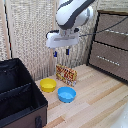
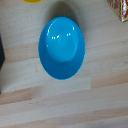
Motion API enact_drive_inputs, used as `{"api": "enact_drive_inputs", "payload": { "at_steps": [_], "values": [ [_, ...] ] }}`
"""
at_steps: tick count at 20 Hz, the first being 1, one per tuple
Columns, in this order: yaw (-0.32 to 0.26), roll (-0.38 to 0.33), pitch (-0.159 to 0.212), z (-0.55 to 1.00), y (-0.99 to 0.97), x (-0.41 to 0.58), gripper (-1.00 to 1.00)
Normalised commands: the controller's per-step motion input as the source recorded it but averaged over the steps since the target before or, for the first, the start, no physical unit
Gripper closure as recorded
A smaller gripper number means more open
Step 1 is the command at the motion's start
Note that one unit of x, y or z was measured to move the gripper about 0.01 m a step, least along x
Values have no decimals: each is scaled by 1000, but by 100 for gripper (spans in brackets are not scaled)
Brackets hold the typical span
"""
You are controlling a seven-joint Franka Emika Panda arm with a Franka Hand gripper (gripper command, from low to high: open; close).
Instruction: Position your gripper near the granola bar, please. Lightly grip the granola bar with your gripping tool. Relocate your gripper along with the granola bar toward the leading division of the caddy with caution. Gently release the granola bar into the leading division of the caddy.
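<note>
Progress first, from the exterior view: nothing of the task is done as far as I can judge. My gripper [image 1: 61, 52] hangs in the air above the wooden table [image 1: 100, 100], its blue-tipped fingers [image 1: 55, 53] apart and holding nothing. The granola bar [image 1: 66, 74] sits on the table below and slightly toward the exterior view's right of my fingers, just behind the yellow bowl [image 1: 48, 85] and the blue bowl [image 1: 66, 94]. It seems to stand on a long edge, printed face toward the camera, its long axis running roughly across the view from left to right, dipping a little toward the right. The caddy [image 1: 20, 95] is at the exterior view's left, well apart from the bar; its compartments look empty. Approach, grip, carry and release are all left.

Wrist view: the blue bowl [image 2: 61, 47] fills the middle, so I judge I am not yet over the bar. Only a corner of the granola bar [image 2: 123, 9] shows at the edge, too little to tell its direction. My fingers are not in this picture.
</note>
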Motion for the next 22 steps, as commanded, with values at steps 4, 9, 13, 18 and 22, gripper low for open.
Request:
{"api": "enact_drive_inputs", "payload": {
  "at_steps": [4,9,13,18,22],
  "values": [
    [65,71,0,-259,-833,384,-100],
    [103,79,0,-298,-883,446,-100],
    [157,61,0,-299,-729,390,-100],
    [83,2,21,-294,-170,63,-100],
    [0,-19,78,-220,113,-61,-100]
  ]
}}
